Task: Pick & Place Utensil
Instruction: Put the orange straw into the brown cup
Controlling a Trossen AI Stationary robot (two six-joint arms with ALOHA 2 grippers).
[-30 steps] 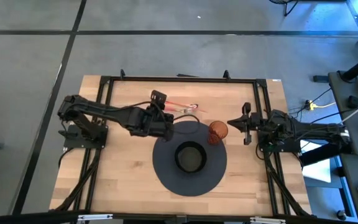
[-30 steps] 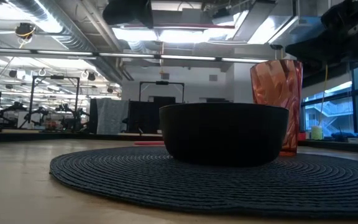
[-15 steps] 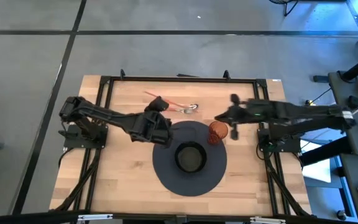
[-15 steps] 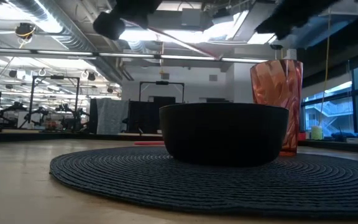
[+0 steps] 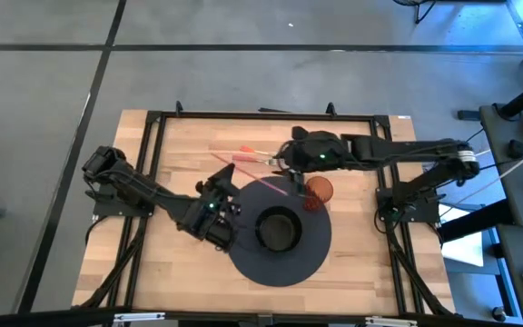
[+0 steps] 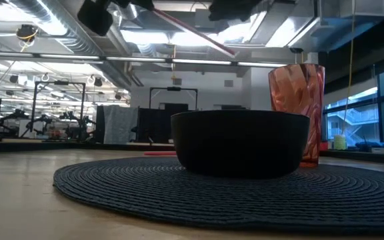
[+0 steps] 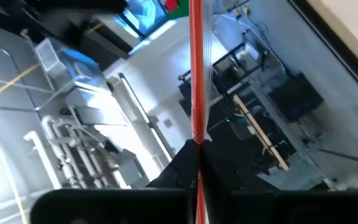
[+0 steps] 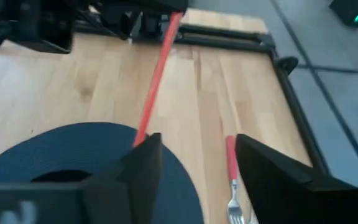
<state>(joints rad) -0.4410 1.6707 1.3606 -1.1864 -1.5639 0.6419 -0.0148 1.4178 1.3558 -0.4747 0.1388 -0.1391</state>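
My left gripper (image 5: 226,182) is shut on a long red utensil (image 5: 260,178), which slants above the far part of the round dark mat (image 5: 243,259). The utensil also shows high in the low view (image 6: 195,32). My right gripper (image 8: 197,142) hangs open over a red-handled fork (image 8: 231,177) that lies flat on the wood beyond the mat. Its fingers stand on either side of the handle, apart from it. A black bowl (image 5: 278,229) sits at the mat's middle. An orange cup (image 5: 318,191) stands at the mat's far right edge. My left gripper pinches the red utensil's thin handle (image 7: 197,140) between its two shut fingers. The handle runs on beyond the fingertips, away from the wrist. The utensil is lifted clear of the table and slants toward my right gripper (image 5: 291,165).
A black frame (image 5: 261,116) runs along the table's far edge and down both sides by the arm bases. Bare wood (image 5: 180,282) lies left of the mat and near the front edge.
My left gripper has drawn back toward the table's near edge with the red utensil, which was already up off the wood and now slants over the mat. My right arm has swung from the table's right side toward its left, reaching over the fork.
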